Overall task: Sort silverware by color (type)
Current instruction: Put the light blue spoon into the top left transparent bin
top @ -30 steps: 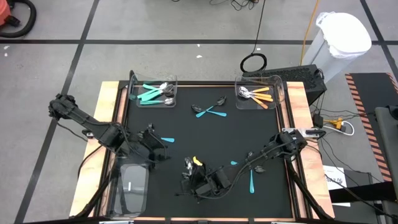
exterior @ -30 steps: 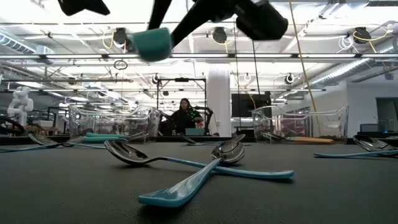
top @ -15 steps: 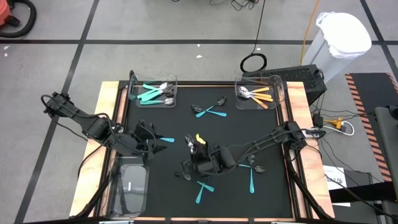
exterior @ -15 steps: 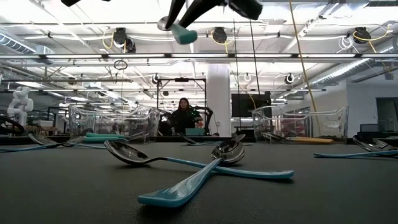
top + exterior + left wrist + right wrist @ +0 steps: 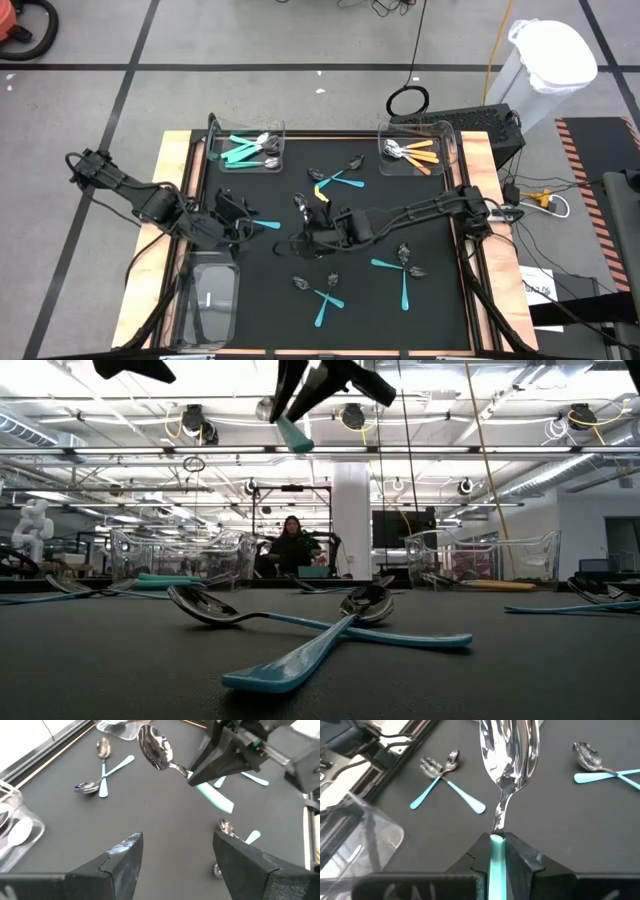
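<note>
Two bins sit at the surface's (image 5: 270,300) far edge: left bin (image 5: 247,150), right bin (image 5: 415,152) (crossed spoons (image 5: 338,177) lie between them).

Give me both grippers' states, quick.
Left gripper: open, empty, raised above the table's left side.
Right gripper: shut on a teal spoon, raised mid-table.

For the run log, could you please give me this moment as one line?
right claw: shut on teal spoon, held above the mat | left claw: open, facing the spoon | teal bin: not yet reached
</note>
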`<state>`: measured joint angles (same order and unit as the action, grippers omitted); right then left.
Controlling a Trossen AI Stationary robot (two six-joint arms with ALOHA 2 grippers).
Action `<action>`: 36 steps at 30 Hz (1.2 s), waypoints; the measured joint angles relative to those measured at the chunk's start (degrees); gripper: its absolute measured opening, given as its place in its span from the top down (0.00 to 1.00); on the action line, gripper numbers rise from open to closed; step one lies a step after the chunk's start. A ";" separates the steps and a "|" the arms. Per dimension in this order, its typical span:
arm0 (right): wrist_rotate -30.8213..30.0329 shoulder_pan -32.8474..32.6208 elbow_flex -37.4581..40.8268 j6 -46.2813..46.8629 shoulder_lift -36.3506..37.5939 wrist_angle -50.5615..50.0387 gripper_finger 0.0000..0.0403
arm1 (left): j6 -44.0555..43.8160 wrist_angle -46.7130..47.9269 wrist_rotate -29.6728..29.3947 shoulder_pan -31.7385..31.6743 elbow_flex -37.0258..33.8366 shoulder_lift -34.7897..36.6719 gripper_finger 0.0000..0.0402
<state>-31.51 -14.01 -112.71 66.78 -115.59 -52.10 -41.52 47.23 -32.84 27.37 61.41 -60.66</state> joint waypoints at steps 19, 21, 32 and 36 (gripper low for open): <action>5.54 2.00 40.42 1.03 14.15 49.97 0.92 | 1.89 3.00 -0.29 -2.46 0.00 -0.02 0.40; 3.91 2.05 44.45 -1.81 16.62 57.41 0.92 | 4.56 -0.36 -0.03 -3.52 -0.70 -0.02 0.40; 1.05 2.81 50.63 -19.39 19.43 71.94 0.92 | 15.17 -27.41 18.70 -18.02 -10.79 -0.26 0.40; 1.05 3.77 50.63 -23.80 19.37 75.97 0.92 | 15.19 -30.21 21.19 -23.11 -13.28 -0.24 0.40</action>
<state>-30.46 -10.24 -62.08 42.99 -96.22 23.86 -26.33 17.02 -11.65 4.26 48.12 -60.90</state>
